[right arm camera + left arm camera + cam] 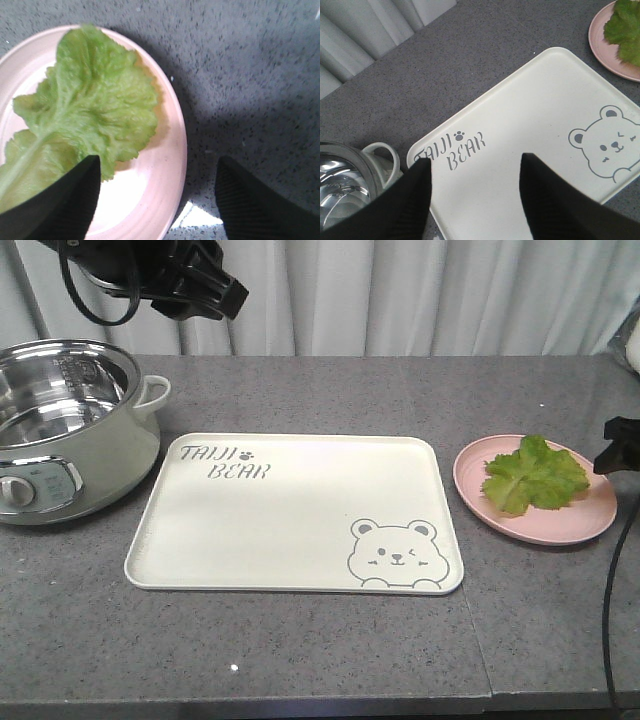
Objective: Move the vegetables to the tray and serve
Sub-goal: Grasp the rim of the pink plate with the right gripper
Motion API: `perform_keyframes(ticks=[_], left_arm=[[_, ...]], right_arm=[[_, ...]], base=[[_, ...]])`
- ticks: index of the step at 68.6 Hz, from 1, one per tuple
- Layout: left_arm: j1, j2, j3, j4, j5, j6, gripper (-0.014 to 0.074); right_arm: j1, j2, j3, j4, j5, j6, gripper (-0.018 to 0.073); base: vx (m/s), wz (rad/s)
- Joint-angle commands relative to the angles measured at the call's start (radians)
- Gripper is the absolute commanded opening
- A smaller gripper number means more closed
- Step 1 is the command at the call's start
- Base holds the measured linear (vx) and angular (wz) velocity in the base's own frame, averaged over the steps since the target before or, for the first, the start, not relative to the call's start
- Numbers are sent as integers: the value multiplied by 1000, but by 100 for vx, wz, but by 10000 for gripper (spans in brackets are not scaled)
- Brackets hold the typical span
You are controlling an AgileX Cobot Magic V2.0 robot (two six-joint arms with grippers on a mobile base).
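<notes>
On the round pink plate (pixel 590 525), just right of the cream bear-printed tray (pixel 290 530) and apart from it, one crinkly green lettuce leaf (pixel 533 475), lying flat with its pale rib showing. Low over the plate's edge, the right gripper (pixel 159 162), jaws spread wide with nothing clamped, one finger in front of the leaf's margin and the other over the grey counter (pixel 260 75). Above the tray's lettered corner, near the steel pot (pixel 60 430), the left gripper (pixel 475 165), likewise wide apart and holding nothing.
</notes>
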Motion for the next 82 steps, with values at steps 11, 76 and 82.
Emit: perform_keyframes(ticks=[11,76,82], left_arm=[[-2,-36,-27,1,-24,-10,376],[-2,-36,-27,1,-24,-10,376],[-2,-36,-27,1,-24,-10,376]], right_arm=[[-6,19,-30,-6,7,15,462],[-9,22,-59,4,31,22,-5],[-9,9,-100,9,54,22,-5]], base=[[0,0],[0,0],[0,0]])
